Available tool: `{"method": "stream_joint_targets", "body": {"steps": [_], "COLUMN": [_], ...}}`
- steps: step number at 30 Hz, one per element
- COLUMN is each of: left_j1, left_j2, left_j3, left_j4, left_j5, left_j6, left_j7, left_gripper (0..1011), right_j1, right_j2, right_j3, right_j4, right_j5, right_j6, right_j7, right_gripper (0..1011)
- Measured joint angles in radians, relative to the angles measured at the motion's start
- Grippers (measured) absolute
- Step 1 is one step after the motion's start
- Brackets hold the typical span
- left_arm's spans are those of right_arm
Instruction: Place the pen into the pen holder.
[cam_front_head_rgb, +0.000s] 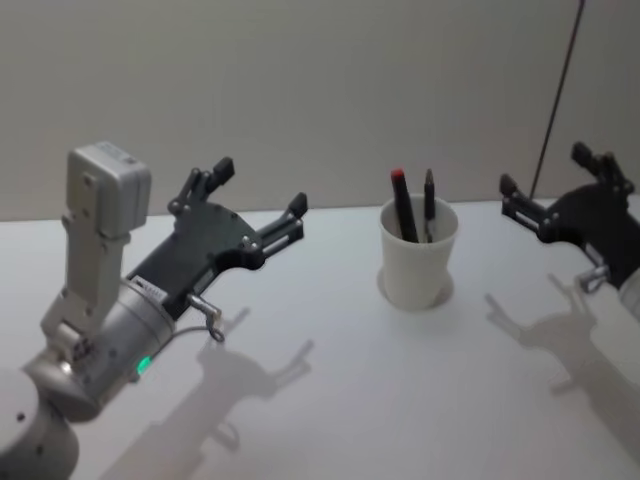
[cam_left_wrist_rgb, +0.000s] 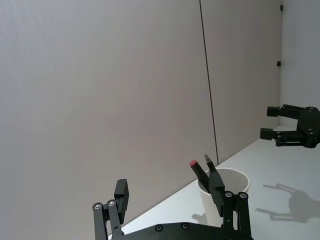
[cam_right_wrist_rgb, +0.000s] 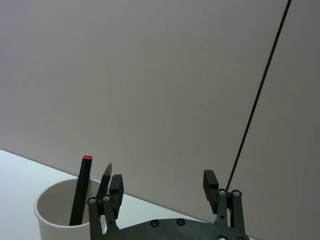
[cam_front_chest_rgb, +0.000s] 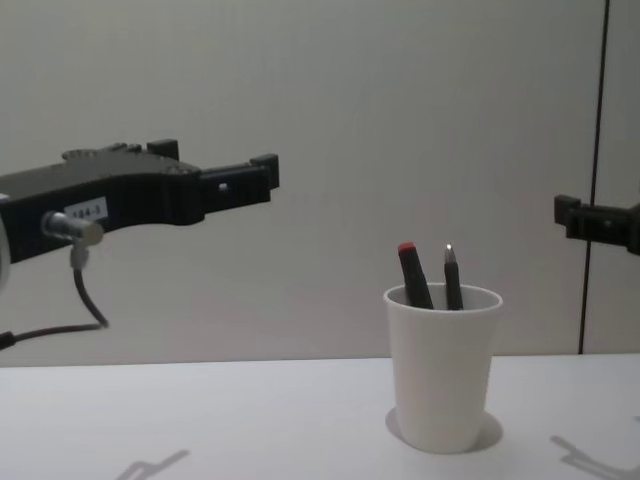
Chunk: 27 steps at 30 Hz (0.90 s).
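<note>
The pen holder is a white paper cup standing upright at the middle back of the table. Two pens lean inside it, a black one with a red end and a dark one with a pointed tip. My left gripper hangs open and empty in the air to the cup's left. On the cup's right, at about the same height, my right gripper is open and empty too.
The white table carries only the shadows of both grippers. A plain grey wall stands close behind the cup. A thin black line runs up the wall behind the right gripper.
</note>
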Motion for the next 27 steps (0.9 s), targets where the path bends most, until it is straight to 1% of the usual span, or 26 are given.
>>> {"method": "stream_joint_targets", "body": {"steps": [3,6,7,10,11,15,17,18,22,23,27], "left_j1": [-0.003,-0.014,-0.021,-0.042,-0.048,-0.087,-0.101,-0.115,-0.140,-0.151,-0.172], "left_j2": [-0.003,-0.014,-0.020,-0.041,-0.047,-0.085,-0.100,-0.114,-0.137,-0.149,-0.169], "left_j3": [0.002,0.009,0.014,0.030,0.034,0.061,0.072,0.082,0.099,0.107,0.122], "left_j4": [0.005,0.022,0.032,0.064,0.073,0.131,0.153,0.174,0.211,0.227,0.259], "left_j5": [0.005,0.019,0.028,0.058,0.066,0.119,0.140,0.158,0.192,0.208,0.237], "left_j6": [0.000,0.000,0.000,0.000,0.000,0.000,0.000,0.000,0.000,0.000,0.000], "left_j7": [0.002,0.008,0.012,0.025,0.028,0.052,0.061,0.070,0.084,0.090,0.103], "left_gripper": [1001,1001,1001,1001,1001,1001,1001,1001,1001,1001,1001], "right_j1": [-0.008,-0.028,-0.041,-0.062,-0.076,-0.103,-0.111,-0.113,-0.115,-0.115,-0.115], "right_j2": [-0.007,-0.026,-0.038,-0.058,-0.072,-0.098,-0.105,-0.107,-0.109,-0.109,-0.109], "right_j3": [0.003,0.010,0.015,0.022,0.027,0.037,0.040,0.041,0.042,0.042,0.042], "right_j4": [-0.001,-0.004,-0.007,-0.011,-0.013,-0.018,-0.019,-0.019,-0.020,-0.020,-0.020], "right_j5": [0.002,0.007,0.010,0.015,0.019,0.026,0.028,0.028,0.029,0.029,0.029], "right_j6": [0.000,0.000,0.000,0.000,0.001,0.001,0.001,0.001,0.001,0.001,0.001], "right_j7": [0.000,0.001,0.001,0.001,0.002,0.003,0.003,0.003,0.004,0.004,0.004], "right_gripper": [1001,1001,1002,1001,1001,1001,1001,1001,1002,1002,1001]}}
